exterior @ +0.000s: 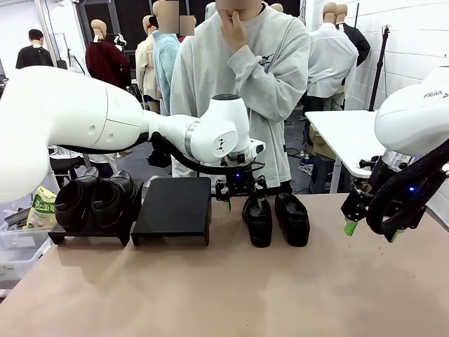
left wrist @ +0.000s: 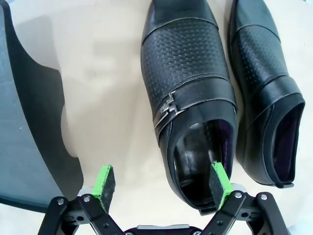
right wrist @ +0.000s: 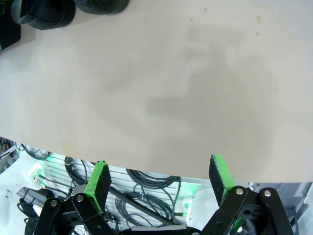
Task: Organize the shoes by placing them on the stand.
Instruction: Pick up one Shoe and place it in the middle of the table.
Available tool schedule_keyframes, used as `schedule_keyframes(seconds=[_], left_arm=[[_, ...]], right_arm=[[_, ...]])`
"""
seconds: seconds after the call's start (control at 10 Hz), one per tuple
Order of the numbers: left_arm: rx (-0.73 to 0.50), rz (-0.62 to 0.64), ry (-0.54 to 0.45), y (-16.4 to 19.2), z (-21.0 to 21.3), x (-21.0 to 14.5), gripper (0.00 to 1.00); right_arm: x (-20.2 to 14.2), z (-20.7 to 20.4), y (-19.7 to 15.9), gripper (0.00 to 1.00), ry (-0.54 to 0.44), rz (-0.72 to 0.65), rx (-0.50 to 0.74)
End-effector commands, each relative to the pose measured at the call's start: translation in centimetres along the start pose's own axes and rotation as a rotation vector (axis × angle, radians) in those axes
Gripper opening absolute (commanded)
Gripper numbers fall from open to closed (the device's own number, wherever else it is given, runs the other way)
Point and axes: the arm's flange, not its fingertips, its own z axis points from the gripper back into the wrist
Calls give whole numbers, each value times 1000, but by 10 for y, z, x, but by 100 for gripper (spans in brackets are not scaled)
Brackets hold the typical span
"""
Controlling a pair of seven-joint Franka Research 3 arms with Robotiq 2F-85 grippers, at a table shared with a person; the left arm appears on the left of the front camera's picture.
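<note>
Two black shoes stand side by side on the tan table, the left shoe with a buckle strap and the right shoe next to it. My left gripper hangs open over the left shoe's heel. In the left wrist view the gripper straddles the side wall of the buckled shoe: one green pad is inside the opening, the other over bare table. The second shoe lies alongside. Two more shoes sit on the left black stand. My right gripper hangs open at the table's right edge.
A second black stand sits between the loaded stand and the loose shoes, its top bare. A person stands at the far side, one hand at the face. Plastic bins sit off the table's left. Cables hang below the table's edge.
</note>
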Motion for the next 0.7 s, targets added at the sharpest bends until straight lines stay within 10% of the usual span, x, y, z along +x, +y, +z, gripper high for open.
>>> schedule_keyframes(seconds=[0.0,0.6], left_arm=[[13,-7,-37,18,35,-15,100],[-51,-82,12,150,92,-59,100]], right_arm=[[0,-1,0,100,1,4,-1],[14,4,35,100,2,87,31]])
